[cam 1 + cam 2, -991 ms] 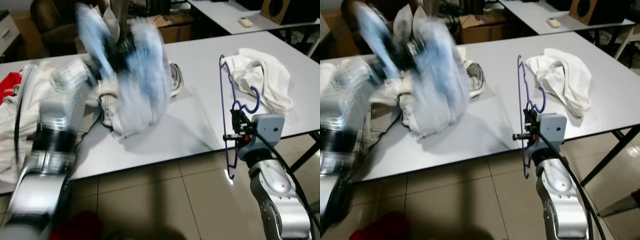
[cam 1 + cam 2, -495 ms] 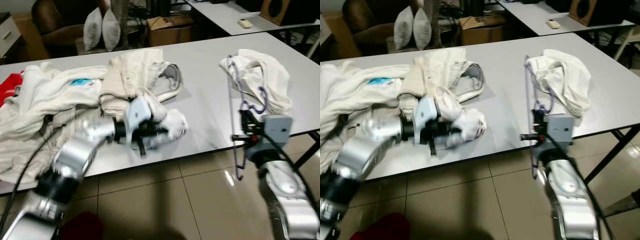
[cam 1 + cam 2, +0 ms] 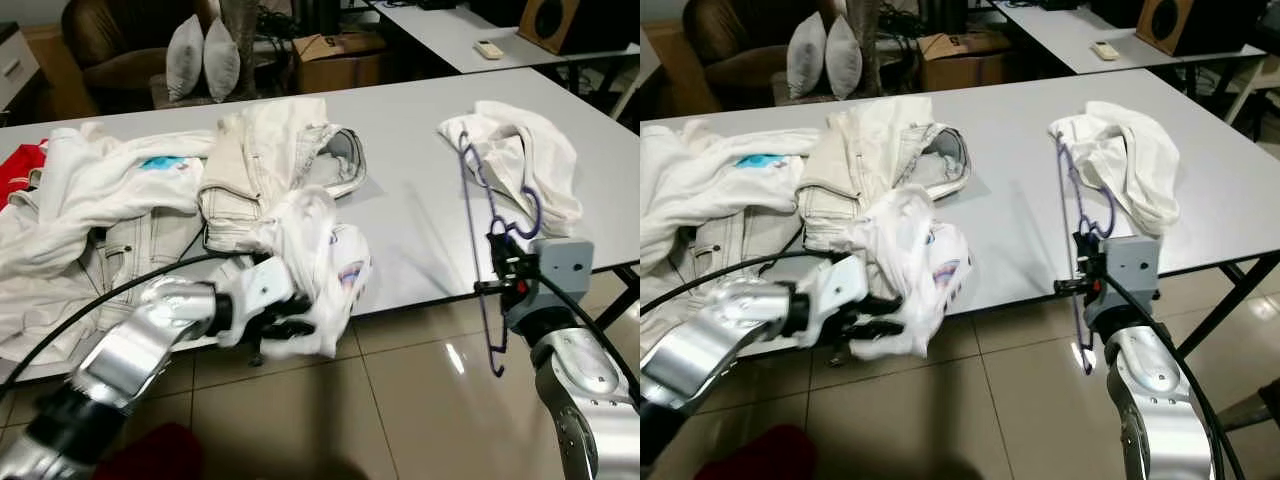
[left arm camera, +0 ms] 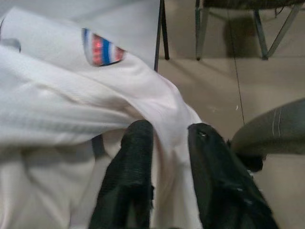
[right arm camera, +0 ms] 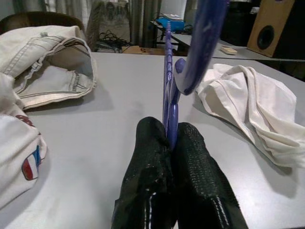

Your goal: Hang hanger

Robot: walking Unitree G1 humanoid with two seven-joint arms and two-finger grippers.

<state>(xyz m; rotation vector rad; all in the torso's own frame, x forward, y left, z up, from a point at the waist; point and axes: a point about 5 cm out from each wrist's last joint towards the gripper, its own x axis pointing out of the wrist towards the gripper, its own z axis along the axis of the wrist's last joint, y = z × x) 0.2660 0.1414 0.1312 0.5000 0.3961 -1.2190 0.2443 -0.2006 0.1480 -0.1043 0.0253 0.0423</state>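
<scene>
Nearest, at the left: left gripper (image 4: 164,157) clamped on a fold of a white shirt (image 3: 325,265), cloth bunched between the two black fingers, the garment dragged half off the near table edge and drooping over the tiled floor (image 3: 400,420). Small red, white and blue striped patch (image 4: 101,47) sewn on the shirt; no lettering readable on it. Fingertips buried in the fabric, hard to make out from the head views.

Nearest, at the right: right gripper (image 5: 170,138) squeezed tight on a purple hanger (image 3: 478,230), the thin wire caught right between the fingertips, frame standing upright and edge-on, lower end hanging below the near edge of the white table (image 3: 410,150), hook curling by the gripper. Hanger's full outline hard to trace, seen side-on.

Farther in, left half of the table: heap of white garments (image 3: 110,190) with a small blue tag (image 3: 160,163), print too small to read, pale jeans (image 3: 865,150) folded beside it, a scrap of red cloth (image 3: 18,165) cut off at the left edge.

Right, far side of the hanger: crumpled white cloth (image 3: 1130,160).

Farthest: two pillows (image 3: 203,57) on a dark armchair, a cardboard box (image 3: 955,55) and a speaker (image 5: 276,36) beyond the table.
</scene>
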